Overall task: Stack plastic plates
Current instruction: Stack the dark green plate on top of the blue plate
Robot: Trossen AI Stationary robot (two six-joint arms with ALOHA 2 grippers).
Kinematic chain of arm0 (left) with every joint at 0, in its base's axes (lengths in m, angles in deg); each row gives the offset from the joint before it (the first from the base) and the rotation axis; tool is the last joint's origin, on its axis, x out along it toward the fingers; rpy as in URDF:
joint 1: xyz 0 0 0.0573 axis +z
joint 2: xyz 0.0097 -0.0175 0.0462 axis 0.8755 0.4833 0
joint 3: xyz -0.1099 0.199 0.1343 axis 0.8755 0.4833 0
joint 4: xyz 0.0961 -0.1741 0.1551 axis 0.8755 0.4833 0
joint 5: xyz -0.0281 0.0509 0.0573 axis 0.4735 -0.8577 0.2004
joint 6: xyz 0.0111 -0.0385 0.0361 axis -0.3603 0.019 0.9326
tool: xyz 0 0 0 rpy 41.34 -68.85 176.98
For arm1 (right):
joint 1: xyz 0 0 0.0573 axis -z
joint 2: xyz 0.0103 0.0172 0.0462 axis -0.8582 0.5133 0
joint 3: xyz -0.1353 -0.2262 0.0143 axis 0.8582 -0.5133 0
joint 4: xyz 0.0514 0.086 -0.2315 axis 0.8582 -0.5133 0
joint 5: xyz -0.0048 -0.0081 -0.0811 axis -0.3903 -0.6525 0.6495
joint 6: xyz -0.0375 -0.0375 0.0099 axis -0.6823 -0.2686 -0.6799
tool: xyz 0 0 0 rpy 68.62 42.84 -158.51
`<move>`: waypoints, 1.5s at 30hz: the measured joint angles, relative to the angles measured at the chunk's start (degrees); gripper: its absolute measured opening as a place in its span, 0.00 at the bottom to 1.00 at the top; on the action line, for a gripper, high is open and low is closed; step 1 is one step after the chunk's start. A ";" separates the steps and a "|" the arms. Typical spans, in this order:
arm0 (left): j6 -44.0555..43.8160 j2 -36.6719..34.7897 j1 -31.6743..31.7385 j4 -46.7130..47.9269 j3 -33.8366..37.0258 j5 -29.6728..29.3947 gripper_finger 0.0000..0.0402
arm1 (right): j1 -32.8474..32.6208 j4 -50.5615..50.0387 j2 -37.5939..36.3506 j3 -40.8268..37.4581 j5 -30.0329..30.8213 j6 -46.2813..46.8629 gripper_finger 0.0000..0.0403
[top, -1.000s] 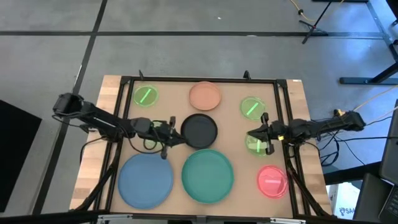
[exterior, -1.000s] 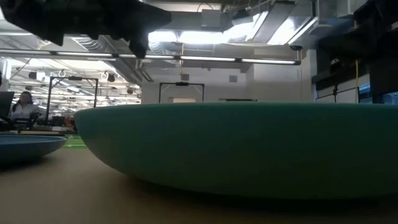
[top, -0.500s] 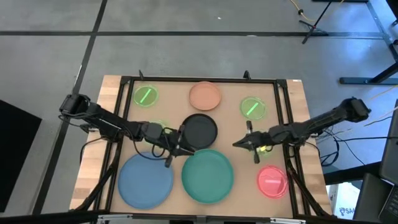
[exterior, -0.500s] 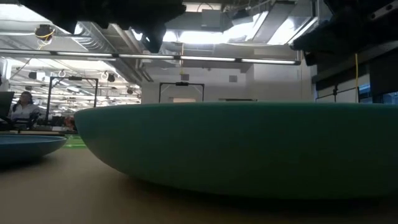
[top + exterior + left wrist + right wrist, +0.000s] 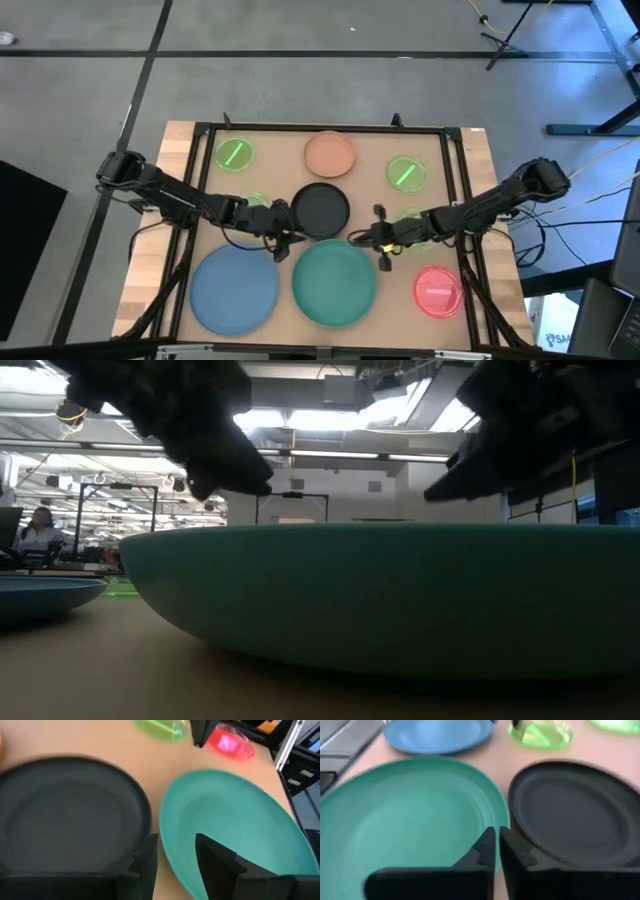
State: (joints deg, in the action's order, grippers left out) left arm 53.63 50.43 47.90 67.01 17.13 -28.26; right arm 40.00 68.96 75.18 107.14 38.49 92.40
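Left gripper [image 5: 283,237] fingers apart, right gripper [image 5: 377,239] nearly closed, empty; both flank black plate [image 5: 321,210], above teal plate [image 5: 333,283].

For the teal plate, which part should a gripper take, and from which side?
Take the teal plate by its raised rim, one finger over the lip and one under. It lies flat, so only the edge offers a pinch. The far rim, beside the black plate, looks best: the left gripper and right gripper both hover there.

teal plate [image 5: 333,283], blue plate [image 5: 233,291], black plate [image 5: 321,209]
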 joint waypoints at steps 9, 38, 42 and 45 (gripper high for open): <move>-5.66 4.63 -3.68 -0.68 -0.05 -2.84 0.31 | 1.51 -11.89 3.74 5.27 1.23 5.16 0.41; -5.19 4.82 -1.93 -1.34 -0.01 -3.87 0.31 | 4.11 -11.82 10.14 5.91 -6.18 18.54 0.48; -5.13 4.82 -1.91 -1.34 0.01 -3.98 0.31 | 4.11 -11.49 11.38 5.91 -7.66 18.52 0.45; -4.81 4.82 -1.91 -1.31 0.02 -3.97 0.31 | 4.11 -10.70 13.77 6.00 -9.94 17.92 0.39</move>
State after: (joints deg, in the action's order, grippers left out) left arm 48.82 55.26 45.99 65.69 17.15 -32.24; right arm 44.11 58.25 88.95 113.14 28.55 110.32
